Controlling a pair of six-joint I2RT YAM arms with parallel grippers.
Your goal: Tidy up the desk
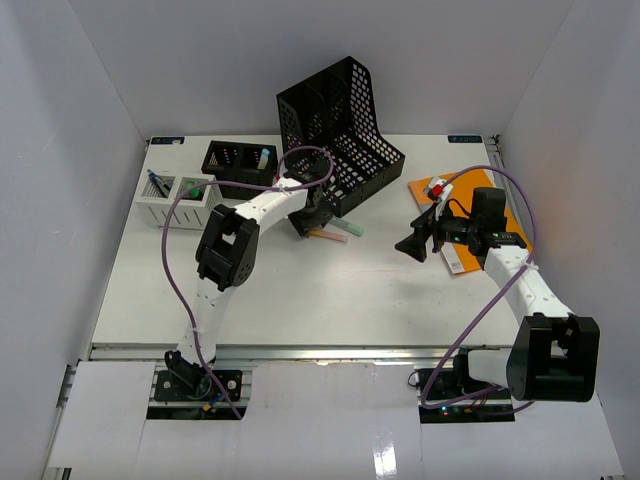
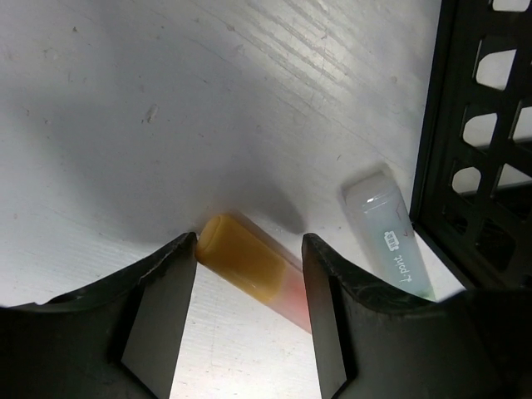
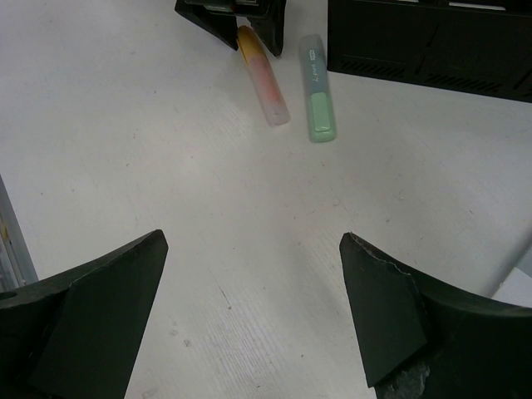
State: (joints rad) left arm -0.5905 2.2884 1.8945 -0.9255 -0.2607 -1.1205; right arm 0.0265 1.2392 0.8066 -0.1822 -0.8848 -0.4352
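Note:
On the white desk (image 1: 300, 290), an orange-and-pink highlighter (image 2: 249, 266) lies flat beside a pale green highlighter (image 2: 391, 241), just in front of the black file rack. My left gripper (image 2: 249, 249) is down at the desk, closing on the orange highlighter but not yet gripping it: one finger is beside its orange cap, the other beside its pink body. From the right wrist both pens show, the orange highlighter (image 3: 262, 79) and the green highlighter (image 3: 318, 91). My right gripper (image 3: 253, 241) stands open above bare desk, right of centre (image 1: 410, 245), holding nothing.
A black mesh file rack (image 1: 340, 130) stands at the back centre, close to the green highlighter. A black pen tray (image 1: 240, 160) and a white organizer (image 1: 180, 200) sit at the back left. An orange notebook (image 1: 480, 200) lies under the right arm.

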